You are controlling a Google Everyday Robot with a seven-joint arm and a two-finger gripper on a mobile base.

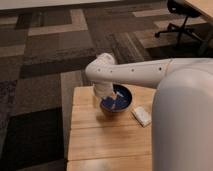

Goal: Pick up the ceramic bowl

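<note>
The ceramic bowl [119, 101] is a glossy dark-blue round bowl with pale streaks inside, resting on the far middle of the light wooden table [95, 140]. My white arm reaches in from the right and bends down over it. The gripper [106, 94] hangs at the bowl's left rim, partly above it. The wrist hides the bowl's left edge.
A small white rectangular block [141, 115] lies on the table just right of the bowl. My large white arm body [182, 120] fills the right side. Patterned carpet surrounds the table, and an office chair base [177, 25] stands far right.
</note>
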